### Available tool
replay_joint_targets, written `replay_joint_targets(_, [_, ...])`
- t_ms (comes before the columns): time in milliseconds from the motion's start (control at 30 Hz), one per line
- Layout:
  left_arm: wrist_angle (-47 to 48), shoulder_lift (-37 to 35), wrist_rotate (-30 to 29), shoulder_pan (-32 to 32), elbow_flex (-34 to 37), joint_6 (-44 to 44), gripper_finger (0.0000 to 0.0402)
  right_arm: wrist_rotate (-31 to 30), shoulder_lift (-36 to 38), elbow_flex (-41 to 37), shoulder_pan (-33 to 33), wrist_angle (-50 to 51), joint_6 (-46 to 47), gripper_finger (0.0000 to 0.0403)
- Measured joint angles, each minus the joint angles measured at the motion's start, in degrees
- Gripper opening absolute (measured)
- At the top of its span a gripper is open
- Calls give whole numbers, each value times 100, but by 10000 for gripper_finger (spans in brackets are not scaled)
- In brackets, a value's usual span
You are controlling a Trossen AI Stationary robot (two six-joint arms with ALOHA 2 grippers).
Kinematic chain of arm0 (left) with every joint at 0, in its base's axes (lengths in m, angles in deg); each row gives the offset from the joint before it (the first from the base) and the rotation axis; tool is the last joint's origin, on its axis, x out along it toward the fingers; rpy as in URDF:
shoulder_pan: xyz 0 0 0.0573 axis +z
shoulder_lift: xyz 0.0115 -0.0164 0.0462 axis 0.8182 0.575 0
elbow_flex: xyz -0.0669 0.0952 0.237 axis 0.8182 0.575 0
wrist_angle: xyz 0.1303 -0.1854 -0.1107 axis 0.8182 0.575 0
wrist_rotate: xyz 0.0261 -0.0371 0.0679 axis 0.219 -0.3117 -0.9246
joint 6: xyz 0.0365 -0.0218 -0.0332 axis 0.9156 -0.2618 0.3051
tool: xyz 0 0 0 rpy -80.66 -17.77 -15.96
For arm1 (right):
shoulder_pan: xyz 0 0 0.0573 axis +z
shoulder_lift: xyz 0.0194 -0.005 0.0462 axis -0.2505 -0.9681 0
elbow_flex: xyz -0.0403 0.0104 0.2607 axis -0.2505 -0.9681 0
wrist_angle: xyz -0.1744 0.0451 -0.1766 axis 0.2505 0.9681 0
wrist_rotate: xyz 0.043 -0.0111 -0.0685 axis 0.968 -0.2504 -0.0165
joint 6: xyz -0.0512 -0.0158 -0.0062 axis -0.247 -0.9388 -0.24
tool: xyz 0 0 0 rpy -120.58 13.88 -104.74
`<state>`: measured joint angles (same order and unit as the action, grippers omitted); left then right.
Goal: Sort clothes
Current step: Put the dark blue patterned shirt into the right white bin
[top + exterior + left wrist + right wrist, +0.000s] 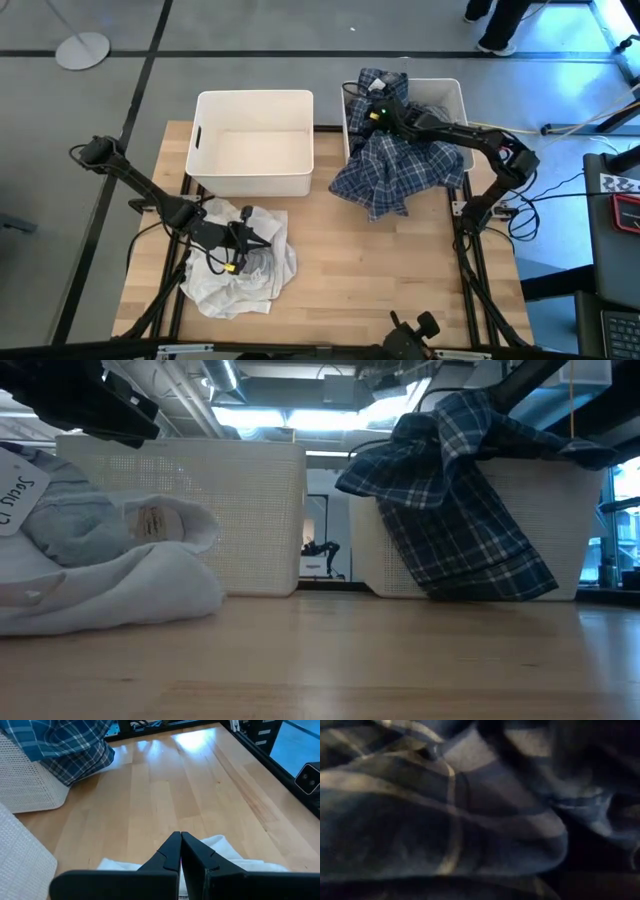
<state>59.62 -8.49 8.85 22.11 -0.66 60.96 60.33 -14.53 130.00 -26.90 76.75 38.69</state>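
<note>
Sort looks partway thru, judging by layout: plaid shirt is draped over the near wall of the right bin, part inside, rest hanging down the outside w/ hem on the bench, so not fully dropped in yet. Left bin shows nothing inside from above. Pale pile of clothes, white w/ some grey-blue, sits on the bench in front of the left bin, unsorted. Right end effector is over the right bin's near-left corner, buried in plaid; its wrist view is all fabric, fingers nearly pressed together, prob pinching the plaid shirt, though the grip itself is hidden. Left end effector hovers at the pale pile, fingers pressed together, nothing between them. Shirt's long axis runs front-to-back across the bin wall, upper end in the bin, lower end fanned toward the bench front. Left to do: get the shirt all in, then the pale pile.
</note>
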Motion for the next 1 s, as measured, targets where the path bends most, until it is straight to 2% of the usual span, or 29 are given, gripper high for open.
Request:
replay_joint_targets(167, [1,0,0,0,0,-23,1,-85,-9,-16,9,-51,88,35])
replay_joint_targets(367, [4,-1,-2,0,0,27,1,-103,-22,162,11,-26,96,108])
replay_joint_targets(467, [7,-2,-2,0,0,33,1,33,31,579,32,550,-29,139])
replay_joint_targets(600, [11,0,-2,0,0,28,1,-9,280,1336,184,1416,-74,158])
replay_joint_targets(900, [17,-2,-2,0,0,13,1,-733,646,3283,863,3157,-64,159])
replay_joint_targets(1000, [17,-2,0,0,0,11,1,-777,710,3708,1234,3555,-48,159])
